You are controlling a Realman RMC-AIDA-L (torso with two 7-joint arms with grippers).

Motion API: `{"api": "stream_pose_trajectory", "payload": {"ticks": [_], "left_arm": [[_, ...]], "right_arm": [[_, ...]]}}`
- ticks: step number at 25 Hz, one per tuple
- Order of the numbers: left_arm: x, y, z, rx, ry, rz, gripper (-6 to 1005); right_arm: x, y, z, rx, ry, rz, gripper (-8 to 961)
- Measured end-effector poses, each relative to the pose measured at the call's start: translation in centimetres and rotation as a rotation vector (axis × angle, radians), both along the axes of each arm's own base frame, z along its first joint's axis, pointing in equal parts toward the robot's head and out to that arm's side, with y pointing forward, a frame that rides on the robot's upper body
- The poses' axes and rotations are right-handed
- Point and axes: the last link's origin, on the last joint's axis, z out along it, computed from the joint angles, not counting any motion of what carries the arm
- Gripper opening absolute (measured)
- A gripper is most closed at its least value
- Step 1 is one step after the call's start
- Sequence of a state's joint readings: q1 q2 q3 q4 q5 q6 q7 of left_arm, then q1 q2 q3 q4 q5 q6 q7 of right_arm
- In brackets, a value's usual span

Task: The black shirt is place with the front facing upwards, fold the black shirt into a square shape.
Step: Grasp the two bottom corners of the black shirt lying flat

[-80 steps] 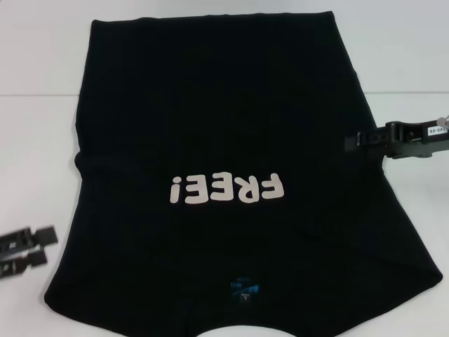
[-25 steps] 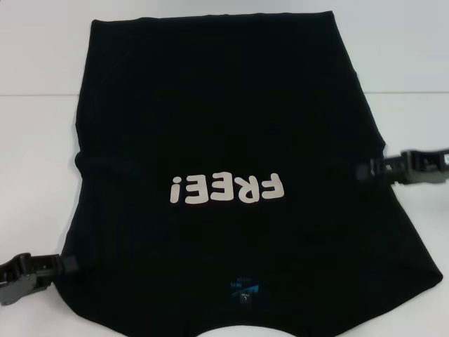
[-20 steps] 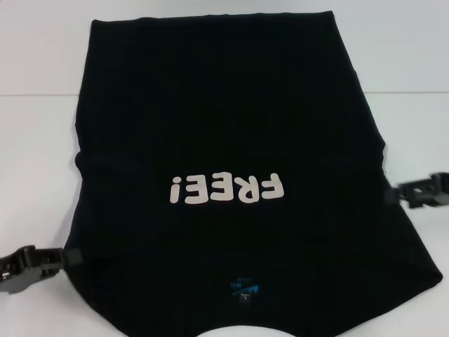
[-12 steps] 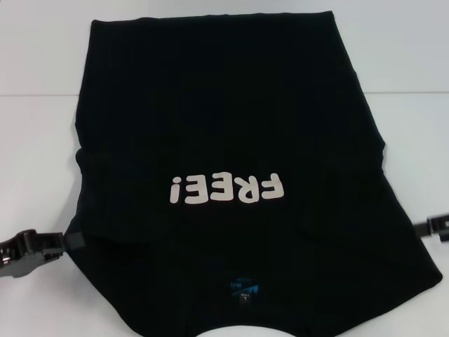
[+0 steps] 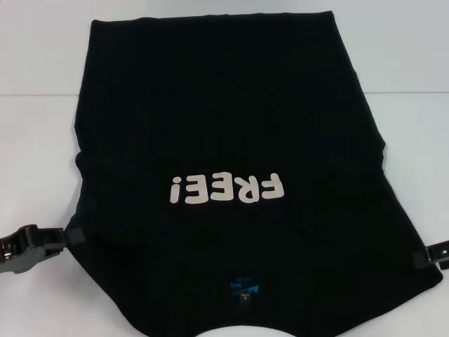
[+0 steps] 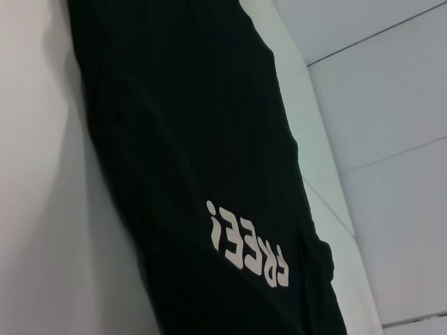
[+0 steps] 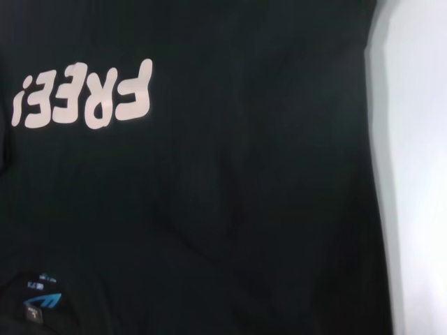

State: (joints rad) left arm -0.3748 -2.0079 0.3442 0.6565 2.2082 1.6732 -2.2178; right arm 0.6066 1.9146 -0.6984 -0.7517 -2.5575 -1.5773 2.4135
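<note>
Lying front up on the white bench (image 5: 28,140), the black shirt (image 5: 231,126) has its collar end nearest the robot, so the white "FREE!" print (image 5: 226,189) reads upside down from the head view, with the small blue neck label (image 5: 244,288) below it. The sleeves appear already turned inward, leaving a long panel that flares toward the shoulders.

The left gripper (image 5: 70,237) sits low at the shirt's left edge, level with the shoulder area, its fingers at the cloth; the fabric there is drawn into a slight notch, and the fingers are clenched on it. The right gripper (image 5: 423,257) shows only as a tip at the shirt's right edge, and its fingers' state cannot be told. Neither wrist view shows that arm's own fingers.

Judgement: the step in hand is taking both shoulder corners to carry the collar end over toward the hem.

Risks noted:
- The two grippers stand at slightly different levels; an uneven lift would skew the fold line and spoil the square.
- A shallow pinch, taking only the top layer, could let the tucked sleeve fall out.
- Loss of grip on one side would drag the shirt across the bench and crease it.
</note>
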Motion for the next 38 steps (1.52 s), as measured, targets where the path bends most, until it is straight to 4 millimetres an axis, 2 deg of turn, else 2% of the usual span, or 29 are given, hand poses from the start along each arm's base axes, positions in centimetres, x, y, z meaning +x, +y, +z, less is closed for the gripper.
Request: {"api": "stream_pose_trajectory", "payload": {"ticks": [20, 31, 38], "left_arm": [[0.2, 0.3, -0.1, 0.003, -0.003, -0.001, 48], [0.1, 0.3, 0.0, 0.016, -0.008, 0.005, 56], [0.1, 0.3, 0.0, 0.017, -0.009, 0.006, 61]], "right_arm": [[0.3, -0.1, -0.7, -0.007, -0.029, -0.004, 758], [-1.4, 0.2, -2.8, -0.053, 0.001, 0.050, 747], [-2.3, 0.8, -3.2, -0.038, 0.028, 0.078, 732]]}}
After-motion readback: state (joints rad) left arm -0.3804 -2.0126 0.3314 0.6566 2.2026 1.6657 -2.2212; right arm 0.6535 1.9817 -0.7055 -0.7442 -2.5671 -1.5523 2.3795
